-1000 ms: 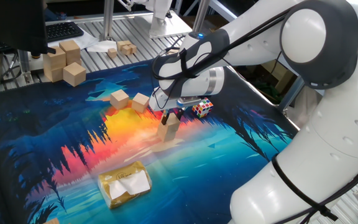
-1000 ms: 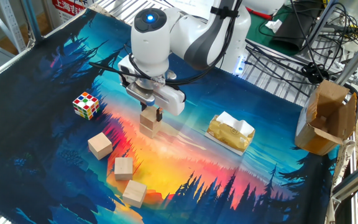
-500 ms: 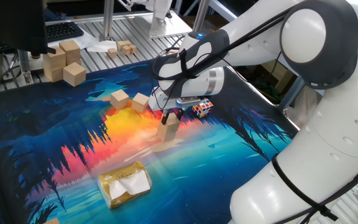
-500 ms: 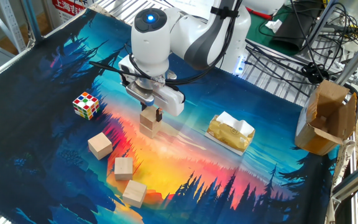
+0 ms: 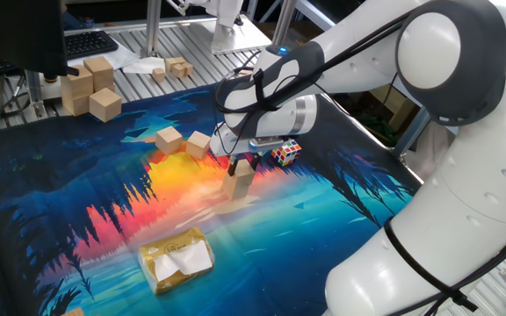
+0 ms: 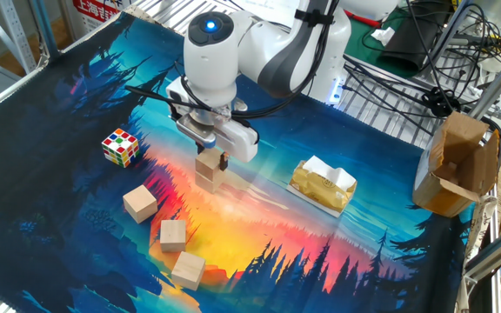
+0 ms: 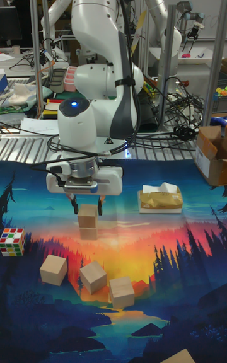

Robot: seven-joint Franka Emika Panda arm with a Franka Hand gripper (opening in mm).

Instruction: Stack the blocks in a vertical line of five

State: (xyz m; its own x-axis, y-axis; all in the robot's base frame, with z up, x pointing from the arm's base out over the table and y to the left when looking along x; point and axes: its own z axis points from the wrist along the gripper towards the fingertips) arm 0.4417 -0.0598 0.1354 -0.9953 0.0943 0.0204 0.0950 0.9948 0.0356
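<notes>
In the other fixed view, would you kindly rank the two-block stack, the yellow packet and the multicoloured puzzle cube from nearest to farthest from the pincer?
1. Two-block stack of tan wooden cubes: directly under the pincer.
2. Multicoloured puzzle cube: left.
3. Yellow packet: right, only slightly farther than the cube.

One fixed view looked from beside the arm's base across the mat toward the far shelving. The other fixed view looked down from the opposite corner. The tall fixed view faced the robot head-on, low. All shared the mat's centre.
</notes>
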